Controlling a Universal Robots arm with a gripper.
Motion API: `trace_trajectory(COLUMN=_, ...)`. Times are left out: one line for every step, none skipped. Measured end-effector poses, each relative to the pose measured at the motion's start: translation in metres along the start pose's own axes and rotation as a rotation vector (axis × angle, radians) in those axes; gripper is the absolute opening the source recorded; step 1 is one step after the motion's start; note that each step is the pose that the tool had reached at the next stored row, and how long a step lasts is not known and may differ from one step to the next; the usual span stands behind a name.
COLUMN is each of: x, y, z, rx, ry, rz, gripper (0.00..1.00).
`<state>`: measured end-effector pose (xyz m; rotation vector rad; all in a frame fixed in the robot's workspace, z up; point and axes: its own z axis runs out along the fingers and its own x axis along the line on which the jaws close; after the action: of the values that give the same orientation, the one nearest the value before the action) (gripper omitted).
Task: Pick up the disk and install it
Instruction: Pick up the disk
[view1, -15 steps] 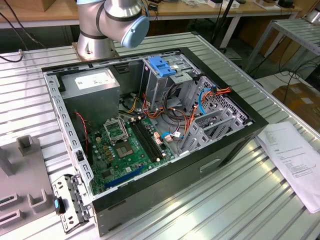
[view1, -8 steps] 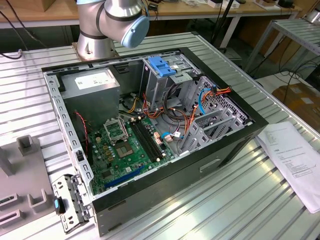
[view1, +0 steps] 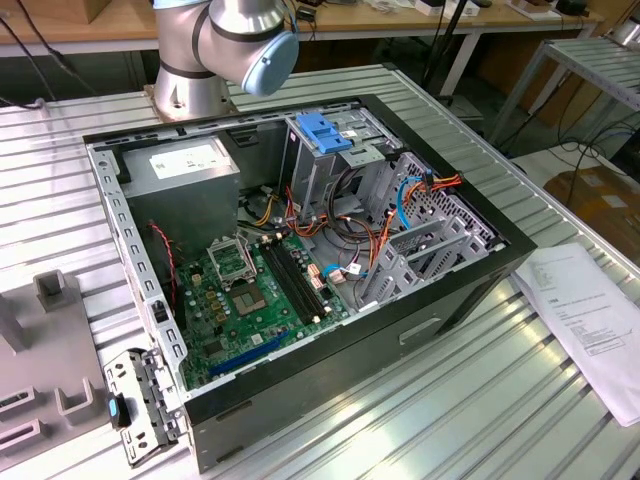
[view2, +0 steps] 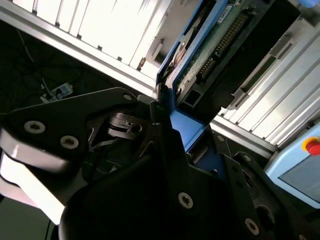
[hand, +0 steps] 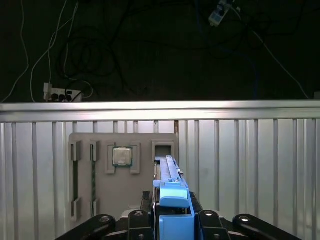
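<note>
The black tool (hand: 173, 216) is pinching the flat silver-grey disk in its bright blue plastic carrier (hand: 169, 172), held edge-on over the grey slotted fixture plate (hand: 120, 192) near the far edge of the ribbed aluminium bench (hand: 250, 165).

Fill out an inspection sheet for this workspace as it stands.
Surface: ribbed aluminium table, carrying an open black computer case.
Job's things: silver-grey hard disk in a bright blue carrier rail, clamped edge-on; grey metal drive cage with a blue plastic handle inside the case.
Clutter: white paper sheet on the exterior view's right; grey fixture plate holding a square chip.
Grippers: black gripper shut on the disk.
Cables: coloured wires inside the case; loose cables and a power strip on the dark floor.
Surroundings: wooden benches; light-blue pendant with a red button.
</note>
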<state>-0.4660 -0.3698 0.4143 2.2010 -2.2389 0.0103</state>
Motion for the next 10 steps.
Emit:
trace_trajectory(x=0.0000, y=0.0000, z=-0.0024, rx=-0.0001, ry=0.0000, rz=0.000, gripper=0.37)
trace_trajectory(x=0.0000, y=0.0000, z=-0.0049, rx=0.0000, ry=0.0000, rz=0.000, gripper=0.37)
trace_trajectory(x=0.0000, y=-0.0001, z=-0.0074, rx=0.0000, ry=0.0000, rz=0.000, gripper=0.37)
trace_trajectory(x=0.0001, y=-0.0001, z=-0.0099, rx=-0.0001, ry=0.0000, rz=0.000, gripper=0.37)
trace_trajectory(x=0.0001, y=-0.0001, z=-0.0126, rx=-0.0001, ry=0.0000, rz=0.000, gripper=0.37)
trace_trajectory(x=0.0001, y=-0.0001, z=-0.0156, rx=-0.0001, ry=0.0000, rz=0.000, gripper=0.37)
trace_trajectory(x=0.0001, y=-0.0001, z=-0.0180, rx=0.0000, ry=0.0000, rz=0.000, gripper=0.37)
trace_trajectory(x=0.0001, y=-0.0001, z=-0.0219, rx=0.0000, ry=0.0000, rz=0.000, gripper=0.37)
trace_trajectory(x=0.0002, y=-0.0001, z=-0.0249, rx=-0.0001, ry=0.0000, rz=0.000, gripper=0.37)
trace_trajectory(x=0.0002, y=-0.0001, z=-0.0274, rx=0.0000, ry=0.0000, rz=0.000, gripper=0.37)
